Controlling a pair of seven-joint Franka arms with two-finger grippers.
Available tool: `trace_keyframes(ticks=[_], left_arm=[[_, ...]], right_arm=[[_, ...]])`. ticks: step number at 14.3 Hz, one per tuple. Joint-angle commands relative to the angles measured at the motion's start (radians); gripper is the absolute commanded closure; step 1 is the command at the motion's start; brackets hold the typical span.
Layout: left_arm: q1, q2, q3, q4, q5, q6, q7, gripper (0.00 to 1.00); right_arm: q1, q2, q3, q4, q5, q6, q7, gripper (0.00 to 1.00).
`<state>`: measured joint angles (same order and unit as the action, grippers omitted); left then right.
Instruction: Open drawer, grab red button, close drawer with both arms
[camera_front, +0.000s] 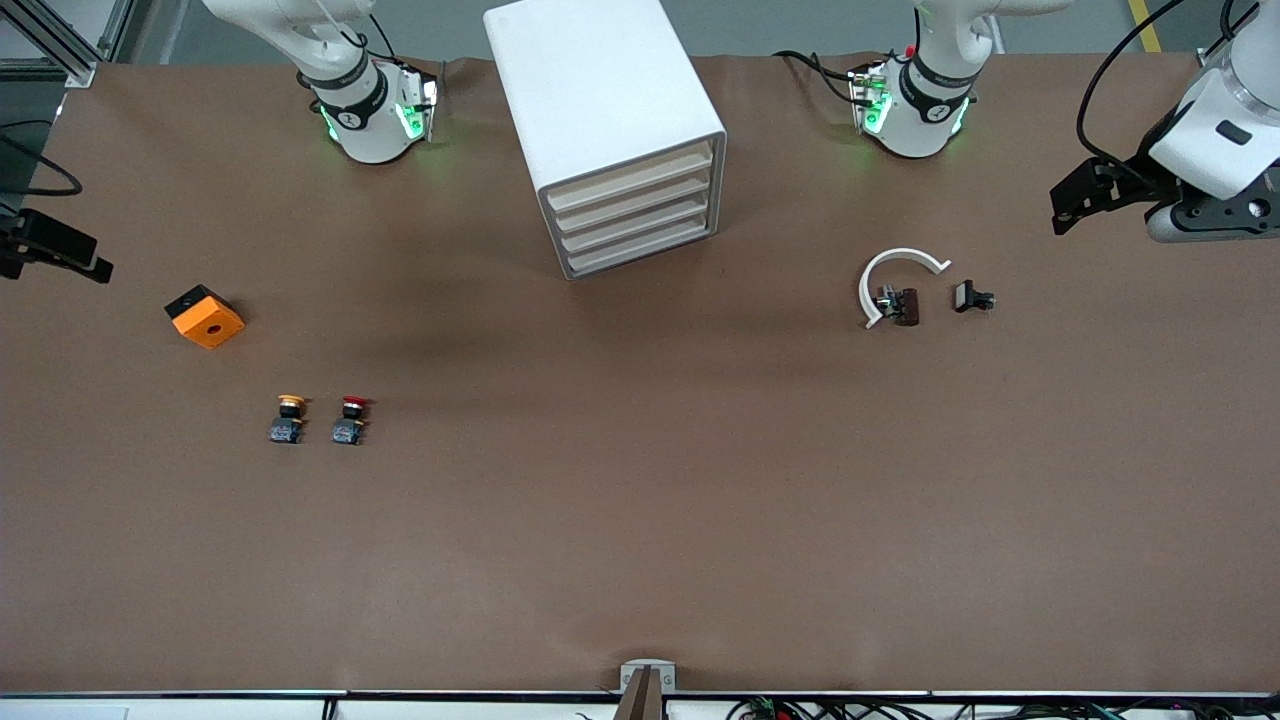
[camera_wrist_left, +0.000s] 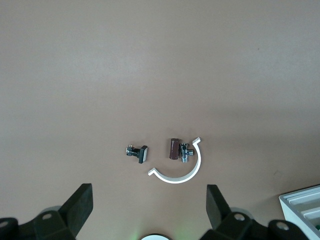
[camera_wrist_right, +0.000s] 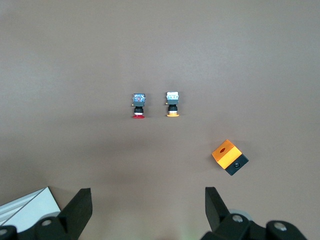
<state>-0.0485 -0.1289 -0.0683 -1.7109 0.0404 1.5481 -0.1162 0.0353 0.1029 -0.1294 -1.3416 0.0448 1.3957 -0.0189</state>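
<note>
A white box cabinet (camera_front: 607, 130) stood on the brown table (camera_front: 640, 520), midway between the two arm bases, with four shallow cream-fronted drawers stacked in its face; every drawer (camera_front: 640, 232), the lowest included, was shut flush. Toward the right arm's end of the table from the cabinet, and nearer the front camera than it, the small push button with a round red cap on a black blocky body (camera_front: 351, 420) lay on the bare surface. Just beside it, further toward the right arm's end, lay an alike button with an orange-yellow cap (camera_front: 288, 419). An orange cube with a hole and a black underside (camera_front: 204, 316) sat apart from both, closer to the cabinet's depth and further toward that same end. Toward the left arm's end from the cabinet lay a white curved plastic clip (camera_front: 893, 278), a dark brown cylinder with a metal fitting (camera_front: 900, 305) within its arc, and a small black-and-metal part (camera_front: 972, 297) just beside them. Nothing lay between the cabinet's front and either button.

The right gripper (camera_wrist_right: 145, 212) hung high over the table's right-arm end, fingers spread wide and empty, looking down on the buttons and cube. The left gripper (camera_wrist_left: 147, 210) hung high over the left-arm end, above the clip, likewise spread and empty.
</note>
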Motion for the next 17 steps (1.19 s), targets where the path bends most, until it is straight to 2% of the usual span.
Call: trace_keyframes(ticks=[1,11,14,17], left_arm=[[0.004,-0.003,0.004,0.001,-0.014,0.007,0.017,0.0],[0.004,0.014,0.005,0.001,-0.01,0.017,0.017,0.0],[0.004,0.014,0.005,0.002,-0.008,0.017,0.017,0.0],[0.005,0.015,0.005,0.01,-0.008,0.017,0.017,0.0]], right_arm=[[-0.02,-0.029,0.011,-0.031,0.004,-0.009,-0.015,0.0],[-0.045,-0.134,0.034,-0.137,-0.013,0.002,-0.016,0.0],[-0.067,-0.169,0.063,-0.14,-0.014,-0.006,-0.018,0.0],[-0.069,-0.199,0.073,-0.191,-0.016,0.014,-0.016,0.0]])
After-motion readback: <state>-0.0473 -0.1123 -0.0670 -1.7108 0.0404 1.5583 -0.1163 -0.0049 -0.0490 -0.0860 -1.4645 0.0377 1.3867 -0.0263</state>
